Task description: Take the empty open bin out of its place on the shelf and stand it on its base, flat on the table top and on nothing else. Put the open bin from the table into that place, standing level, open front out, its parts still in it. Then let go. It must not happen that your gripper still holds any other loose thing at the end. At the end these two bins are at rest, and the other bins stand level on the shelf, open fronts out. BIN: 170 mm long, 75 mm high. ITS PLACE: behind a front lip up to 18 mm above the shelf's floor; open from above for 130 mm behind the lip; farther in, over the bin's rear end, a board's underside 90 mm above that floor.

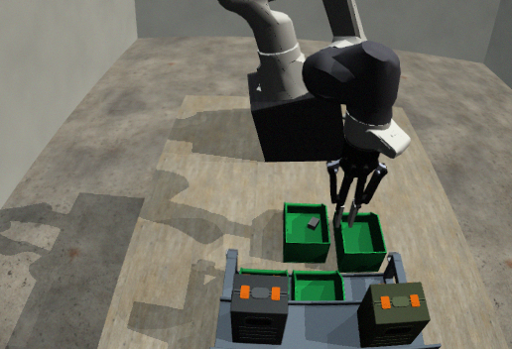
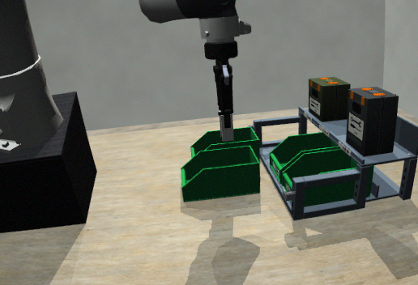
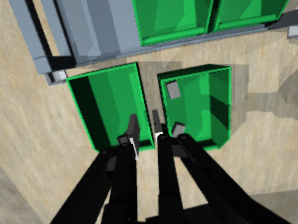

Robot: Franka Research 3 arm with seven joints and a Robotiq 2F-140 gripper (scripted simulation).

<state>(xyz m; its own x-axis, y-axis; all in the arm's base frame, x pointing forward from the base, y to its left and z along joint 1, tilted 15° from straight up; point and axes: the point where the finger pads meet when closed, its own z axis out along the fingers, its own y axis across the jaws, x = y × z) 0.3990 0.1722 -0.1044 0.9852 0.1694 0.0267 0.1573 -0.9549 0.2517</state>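
The empty bin (image 1: 366, 242) (image 2: 243, 134) (image 3: 107, 105) stands upright on the table, slightly turned, low front toward the robot. My gripper (image 1: 345, 216) (image 2: 227, 134) (image 3: 145, 120) is at its side wall next to the other bin. The fingers are narrowly open, one on each side of that wall, with gaps showing. The bin with parts (image 1: 298, 234) (image 2: 223, 181) (image 3: 200, 110) stands close beside it. Grey parts (image 1: 313, 223) (image 3: 173, 90) lie inside. A bay (image 1: 368, 284) (image 3: 97, 25) of the shelf holds no bin. How deep the fingertips reach is hard to tell.
Two other green bins (image 1: 318, 289) (image 3: 172, 20) stand side by side in the shelf, open fronts out. The upper board (image 1: 318, 326) carries a dark grey case (image 1: 259, 321) (image 2: 370, 121) and an olive case (image 1: 397, 316) (image 2: 327, 100). Shelf posts (image 1: 394, 264) flank the bays.
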